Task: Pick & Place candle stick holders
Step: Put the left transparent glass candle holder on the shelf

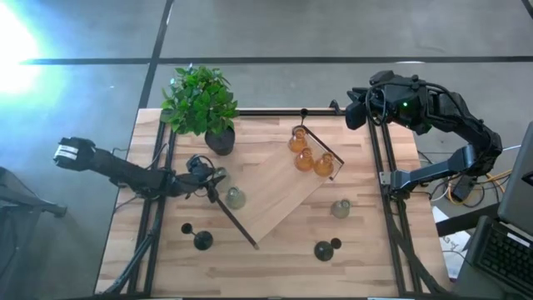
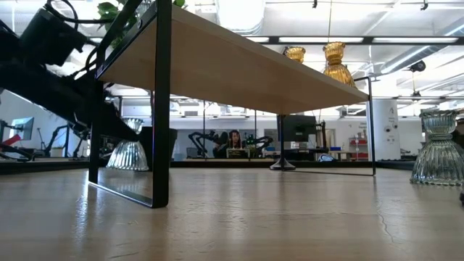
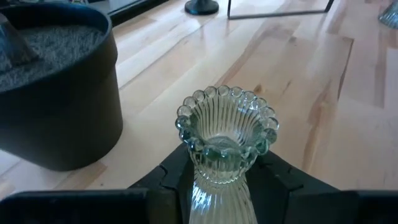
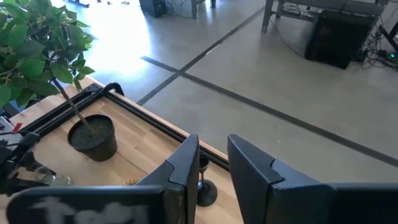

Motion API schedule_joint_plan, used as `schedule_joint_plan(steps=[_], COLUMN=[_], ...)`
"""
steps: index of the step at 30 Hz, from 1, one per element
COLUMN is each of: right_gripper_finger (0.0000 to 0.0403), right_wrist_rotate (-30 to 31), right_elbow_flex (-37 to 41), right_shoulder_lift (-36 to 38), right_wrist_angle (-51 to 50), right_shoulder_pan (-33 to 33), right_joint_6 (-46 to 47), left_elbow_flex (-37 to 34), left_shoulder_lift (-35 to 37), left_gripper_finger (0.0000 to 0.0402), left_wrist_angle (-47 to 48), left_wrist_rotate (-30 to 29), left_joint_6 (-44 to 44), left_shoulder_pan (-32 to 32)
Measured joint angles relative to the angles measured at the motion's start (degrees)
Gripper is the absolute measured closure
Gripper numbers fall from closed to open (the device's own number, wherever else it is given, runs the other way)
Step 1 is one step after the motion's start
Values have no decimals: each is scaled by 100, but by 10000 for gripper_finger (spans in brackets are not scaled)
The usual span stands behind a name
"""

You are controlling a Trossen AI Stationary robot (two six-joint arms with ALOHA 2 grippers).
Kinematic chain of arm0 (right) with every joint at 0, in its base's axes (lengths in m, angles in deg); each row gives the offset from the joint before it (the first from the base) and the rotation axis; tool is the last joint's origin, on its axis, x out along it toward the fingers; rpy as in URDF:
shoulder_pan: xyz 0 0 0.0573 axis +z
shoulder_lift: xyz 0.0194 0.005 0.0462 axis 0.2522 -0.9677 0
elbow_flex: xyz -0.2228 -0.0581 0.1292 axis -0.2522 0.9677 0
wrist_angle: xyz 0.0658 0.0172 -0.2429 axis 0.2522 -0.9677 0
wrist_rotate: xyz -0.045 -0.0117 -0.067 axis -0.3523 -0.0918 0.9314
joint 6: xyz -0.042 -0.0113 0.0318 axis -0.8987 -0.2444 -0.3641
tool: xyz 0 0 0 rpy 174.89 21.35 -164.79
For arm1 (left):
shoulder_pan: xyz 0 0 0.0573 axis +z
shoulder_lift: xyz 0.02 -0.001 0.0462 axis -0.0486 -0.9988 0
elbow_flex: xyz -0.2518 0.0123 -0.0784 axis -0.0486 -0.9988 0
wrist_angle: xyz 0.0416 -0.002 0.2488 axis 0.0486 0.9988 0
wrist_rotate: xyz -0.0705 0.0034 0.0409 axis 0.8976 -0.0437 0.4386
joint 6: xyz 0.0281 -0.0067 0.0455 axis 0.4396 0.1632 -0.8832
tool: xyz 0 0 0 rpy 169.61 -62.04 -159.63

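Observation:
My left gripper (image 1: 212, 175) reaches in low from the table's left, next to the black plant pot (image 1: 220, 140), and is shut on a pale green glass holder (image 3: 225, 134). Two more pale green holders stand on the table, one (image 1: 236, 197) close by and one (image 1: 340, 208) at the right. Three amber holders (image 1: 305, 158) stand on the raised wooden shelf (image 1: 266, 196). Black holders stand at the near left (image 1: 200, 240), the near right (image 1: 325, 250) and the far edge (image 4: 203, 186). My right gripper (image 4: 214, 177) is open and empty above the far right corner. My left gripper pinches the pale green holder between its two fingers (image 3: 165, 180), by the ribbed neck just below the beaded cup (image 3: 217, 180). The fingers come slanting down from the table's left. The holder stands upright, cup up. I cannot tell whether its base is on the table.
The plant pot (image 3: 56, 93) stands right beside the held holder, toward the far side. The shelf's thin black metal legs (image 2: 161, 109) and frame rods (image 1: 237, 221) run close to my left gripper. Black rails run along both table sides.

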Motion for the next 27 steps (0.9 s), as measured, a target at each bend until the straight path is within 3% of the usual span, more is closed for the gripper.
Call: schedule_joint_plan(steps=[12, 19, 27], right_gripper_finger=[326, 332, 320], right_wrist_rotate=[0, -1, -2], right_elbow_flex=[0, 0, 0], right_shoulder_lift=[0, 0, 0], right_wrist_angle=[-4, -9, -9], right_shoulder_pan=[2, 2, 2], right_joint_6=[-30, -78, -268], left_elbow_flex=[265, 1074, 2314], left_shoulder_lift=[79, 631, 1567], left_gripper_finger=[283, 283, 283], left_wrist_angle=[272, 2749, 5043], left_wrist_rotate=[-15, 52, 225], left_joint_6=[10, 635, 637], left_shoulder_pan=[-3, -22, -147])
